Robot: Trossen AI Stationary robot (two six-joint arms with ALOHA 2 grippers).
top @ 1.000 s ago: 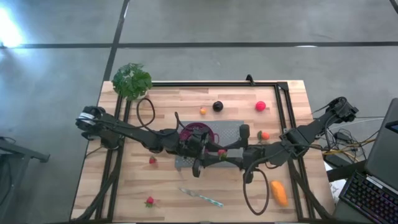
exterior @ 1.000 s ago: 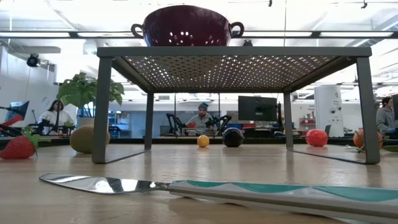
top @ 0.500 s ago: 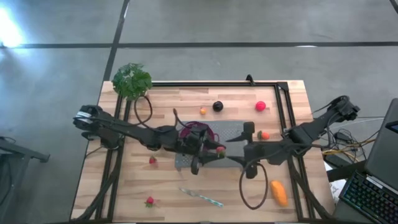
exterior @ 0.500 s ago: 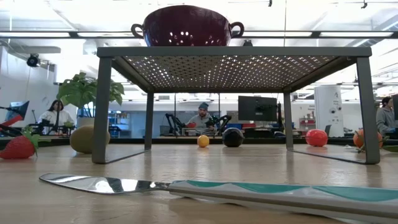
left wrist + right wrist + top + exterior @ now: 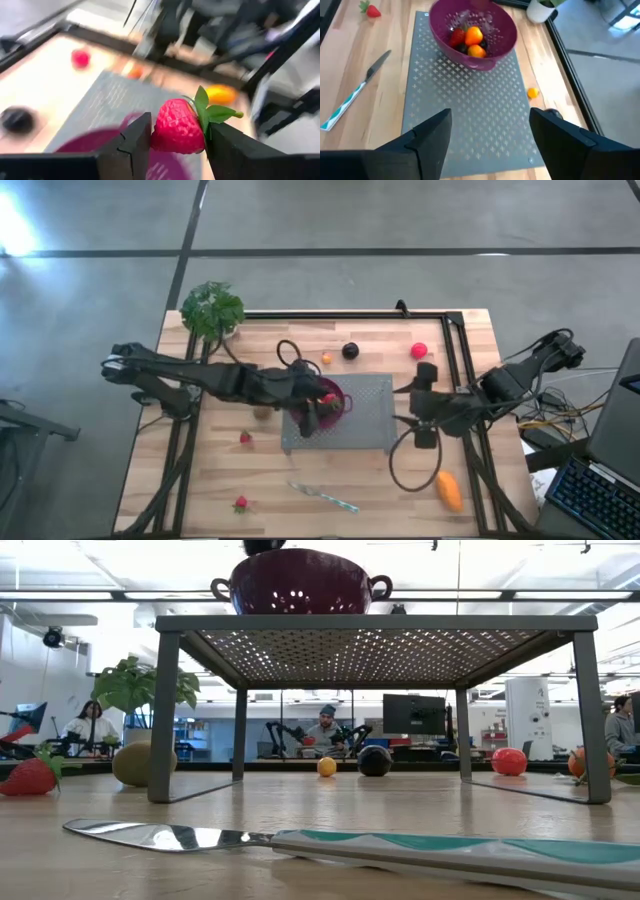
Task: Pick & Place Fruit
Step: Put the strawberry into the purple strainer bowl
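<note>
A red strawberry (image 5: 177, 127) with green leaves hangs just above the purple colander (image 5: 335, 402), and my left gripper (image 5: 322, 406) is shut on it. The colander stands on the grey perforated rack (image 5: 365, 420) and holds a strawberry and orange pieces (image 5: 472, 37). My right gripper (image 5: 490, 135) is open and holds nothing, above the rack's right end (image 5: 412, 406). On the table lie two strawberries (image 5: 245, 438) (image 5: 240, 503), a kiwi (image 5: 262, 412), a dark plum (image 5: 350, 351), a small orange (image 5: 326, 359), a pink-red ball (image 5: 419, 351) and an oblong orange fruit (image 5: 449, 491). My left gripper pinches the strawberry between its two fingers, one on the red flank (image 5: 156, 134) and one on the leafy side (image 5: 204, 125). The fingers come from the table's left, slanting a little downward. The berry is lifted clear, above the colander's bowl.
A slim knife (image 5: 322, 497) lies near the front edge, and a leafy plant (image 5: 212, 309) stands at the far left corner. Black frame rails (image 5: 455, 370) run along the table's sides. In the low view, people sit in the room behind the table.
My left gripper has carried the strawberry from above the rack's near part toward the far left, over the colander, and has tipped downward. My right gripper has drawn back from the strawberry toward the table's right edge.
</note>
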